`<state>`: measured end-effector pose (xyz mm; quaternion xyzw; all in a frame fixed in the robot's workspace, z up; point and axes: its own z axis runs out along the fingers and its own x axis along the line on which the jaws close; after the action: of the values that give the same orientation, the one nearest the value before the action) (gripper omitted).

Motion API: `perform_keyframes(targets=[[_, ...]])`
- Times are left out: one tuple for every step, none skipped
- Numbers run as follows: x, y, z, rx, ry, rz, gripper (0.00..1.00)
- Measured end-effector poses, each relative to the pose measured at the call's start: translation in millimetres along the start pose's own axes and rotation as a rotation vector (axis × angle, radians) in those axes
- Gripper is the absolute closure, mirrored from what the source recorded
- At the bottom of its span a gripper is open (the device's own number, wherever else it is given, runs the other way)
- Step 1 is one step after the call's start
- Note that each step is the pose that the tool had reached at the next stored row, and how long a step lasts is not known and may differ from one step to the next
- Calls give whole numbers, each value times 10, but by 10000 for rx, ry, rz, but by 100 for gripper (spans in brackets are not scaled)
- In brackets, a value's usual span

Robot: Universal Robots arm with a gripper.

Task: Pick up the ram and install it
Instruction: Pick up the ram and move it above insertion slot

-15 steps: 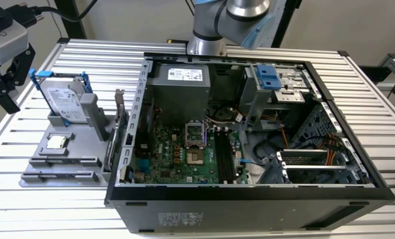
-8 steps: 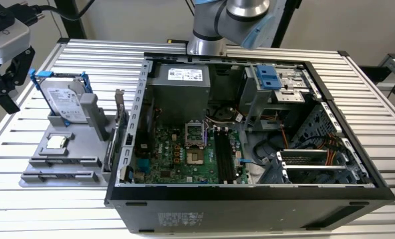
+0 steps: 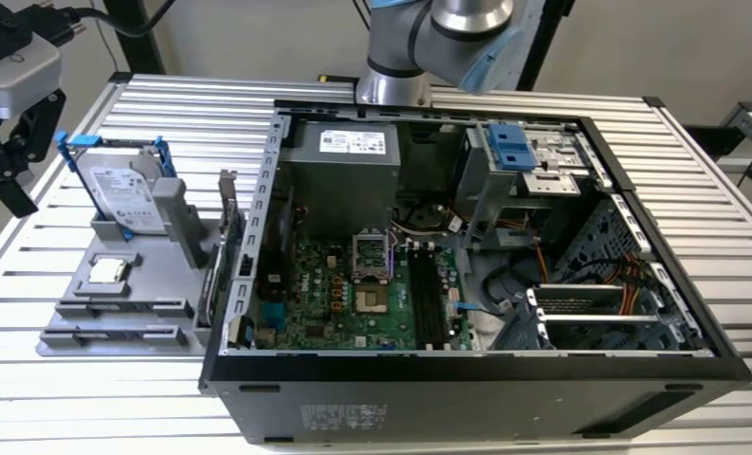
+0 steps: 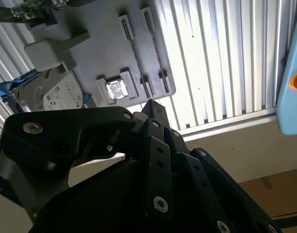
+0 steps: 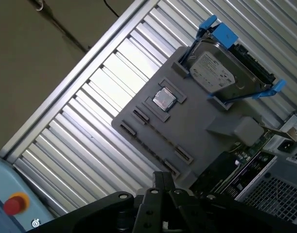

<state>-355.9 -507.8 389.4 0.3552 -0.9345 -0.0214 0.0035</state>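
Note:
The ram reads as a thin dark strip (image 3: 125, 307) lying edge-on between the clips of a grey holder tray (image 3: 65, 315) at the exterior view's left. The same strip (image 5: 161, 136) shows in the first wrist view, and the tray (image 4: 90, 53) in the second. My gripper (image 3: 7, 161) hangs at the exterior view's left edge, above and beyond the tray, apart from it. The black memory slots (image 3: 427, 294) on the motherboard (image 3: 338, 299) lie inside the opened computer case (image 3: 477, 365).
The tray also carries a silver hard drive in a blue frame (image 3: 125, 194), a square processor chip (image 3: 107, 272) and an upright card (image 3: 228, 209). All rests on a slatted metal table (image 3: 46, 398). A red button (image 5: 14, 204) sits past the table edge.

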Motion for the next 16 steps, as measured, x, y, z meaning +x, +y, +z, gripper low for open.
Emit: perform_keyframes(targets=[[0, 0, 0, 1, 3, -46, 100], [0, 0, 0, 2, 7, -97, 100], [0, 0, 0, 3, 11, -153, 100], [0, 0, 0, 4, 15, -211, 100], [0, 0, 0, 5, 18, -273, 100], [0, 1, 0, 6, 22, -334, 100], [0, 1, 0, 6, 25, -395, 100], [0, 1, 0, 7, 28, -455, 100], [0, 1, 0, 6, 31, -514, 100], [0, 1, 0, 6, 33, -562, 100], [0, 1, 0, 6, 35, -614, 100], [0, 1, 0, 5, 37, -666, 100], [-1, 1, 0, 4, 40, -725, 100], [-1, 1, 0, 4, 43, -776, 100], [0, 1, 0, 4, 44, -829, 100], [0, 1, 0, 3, 46, -881, 100]])
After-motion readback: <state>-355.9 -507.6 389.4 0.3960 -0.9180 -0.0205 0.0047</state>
